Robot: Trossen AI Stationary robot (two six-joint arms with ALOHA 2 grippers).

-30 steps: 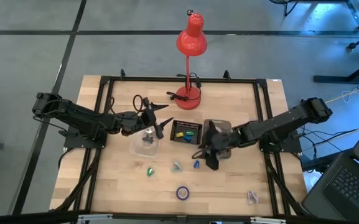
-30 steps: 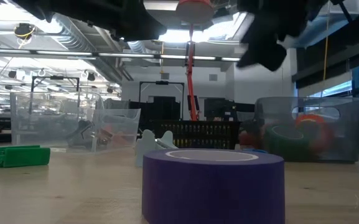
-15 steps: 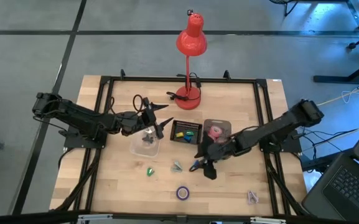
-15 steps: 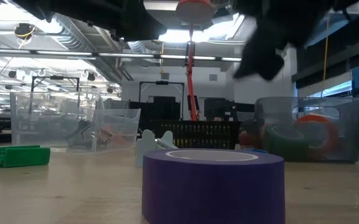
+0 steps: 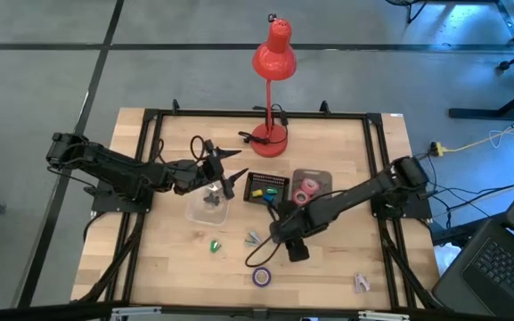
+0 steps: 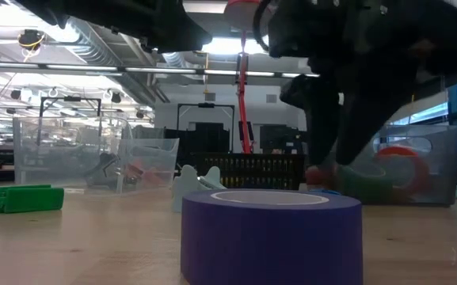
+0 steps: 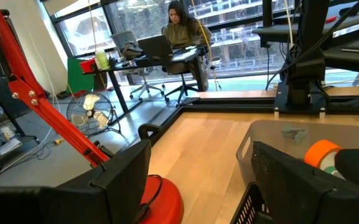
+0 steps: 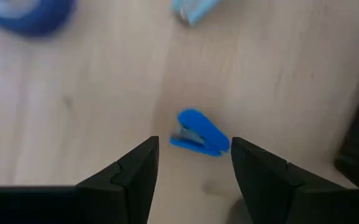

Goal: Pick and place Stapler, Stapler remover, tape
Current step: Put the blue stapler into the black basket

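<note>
Two grippers are in play, and yours to mind is the right gripper (image 8: 193, 163), reaching down over the middle of the pale wooden table (image 5: 328, 276) with its dark fingers (image 8: 135, 171) standing apart and nothing between them; a small blue plastic stapler (image 8: 199, 133) lies on the wood just ahead of the tips, straddled by the gap. From above, that gripper (image 5: 279, 239) sits roughly at the table's centre, with the purple ring of tape (image 5: 262, 276) near it at about seven o'clock and a clear bin of pink tape rolls (image 5: 311, 189) at about one o'clock. You should judge the stapler light, stiff and smooth-sided, so it may skate or twist if one finger touches first; take it across its narrow body, near the middle, not by the nose. The purple tape roll looks light and rigid too, best pinched through its hollow centre against the wall. The left gripper (image 5: 222, 169) waits at about ten o'clock from centre, above a second clear plastic bin (image 5: 208, 207), its fingers open and holding nothing. A small green block (image 5: 215, 245) and a pale blue piece (image 5: 254, 238) lie loose on the wood nearby, and a black slotted tray (image 5: 266, 188) sits at twelve o'clock below a red desk lamp (image 5: 273, 62). Bare wood gives little grip to a small plastic thing. Beyond the table, a person (image 7: 182, 28) sits at a desk in a glass-walled room.
</note>
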